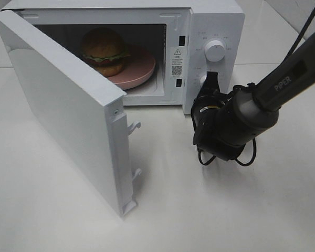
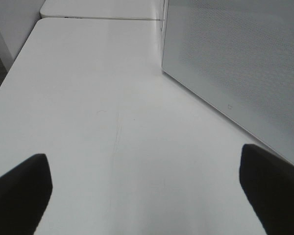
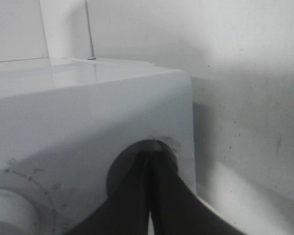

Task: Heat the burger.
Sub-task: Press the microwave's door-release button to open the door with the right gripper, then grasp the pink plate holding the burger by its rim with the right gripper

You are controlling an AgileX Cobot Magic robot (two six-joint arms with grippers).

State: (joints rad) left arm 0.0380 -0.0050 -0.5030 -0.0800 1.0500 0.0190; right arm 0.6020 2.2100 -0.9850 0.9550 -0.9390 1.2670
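Burger (image 1: pixel 104 51): inside the microwave (image 1: pixel 215 21) cavity, resting on the pink plate (image 1: pixel 143 71).
Door (image 1: pixel 58 105): swung wide open over the left side of the desk (image 1: pixel 210 210).
Right fingers (image 1: pixel 211 83): pressed shut, holding nothing, tips at the control panel by the lower knob (image 1: pixel 203 80), under the upper knob (image 1: pixel 215 51); contact with the knob unclear.
Left fingers (image 2: pixel 19 196): spread wide, nothing between them, low over the desk near a white perforated panel, probably the door's outer face; out of the high camera's sight.
Step in hand: past loading, by the look of it; door not yet closed, timer not yet set.
Next move: likely a knob turn, with the right fingers opened first to grip it.
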